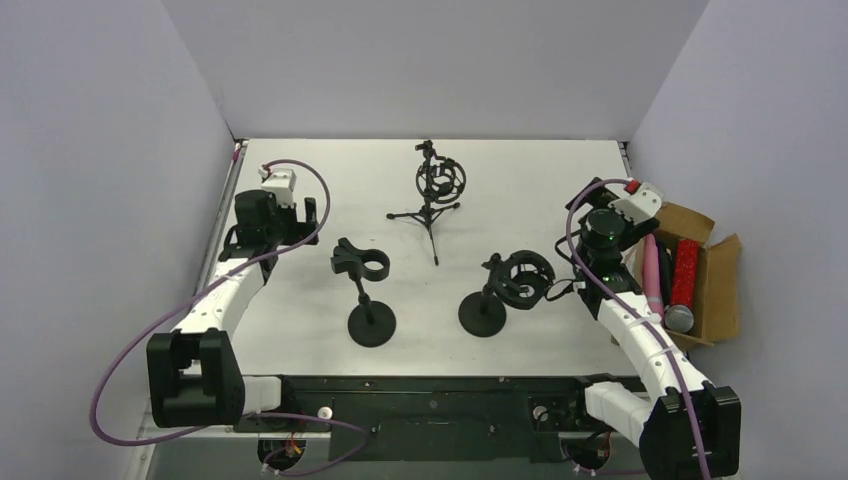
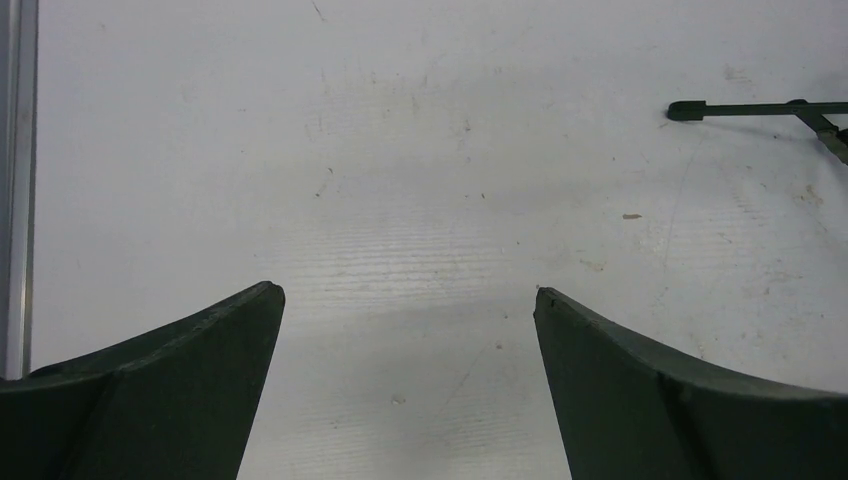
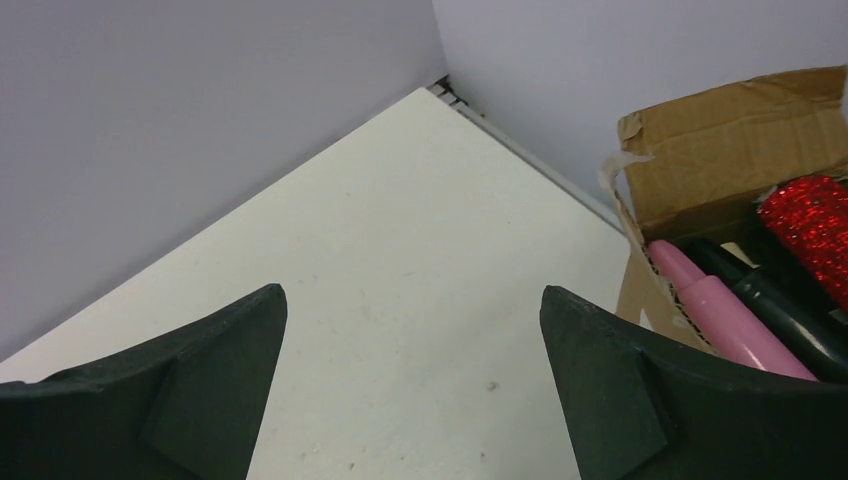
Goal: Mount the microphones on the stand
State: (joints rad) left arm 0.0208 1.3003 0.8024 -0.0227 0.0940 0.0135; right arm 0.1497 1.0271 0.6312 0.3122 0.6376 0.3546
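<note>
Three black stands are on the white table: a round-base stand with a clip [image 1: 365, 290], a round-base stand with a shock mount [image 1: 505, 290], and a tripod stand with a shock mount [image 1: 436, 190]. A pink microphone [image 1: 652, 272], a glittery red one [image 1: 686, 270] and a dark one lie in the cardboard box [image 1: 715, 285] at the right edge; they also show in the right wrist view, pink [image 3: 720, 315] and red [image 3: 812, 225]. My left gripper [image 2: 408, 300] is open and empty over bare table at the left. My right gripper [image 3: 412, 300] is open and empty beside the box.
Grey walls close in the table on three sides. A tripod leg [image 2: 750, 108] shows at the upper right of the left wrist view. The box's torn flap [image 3: 730, 140] stands to the right of my right gripper.
</note>
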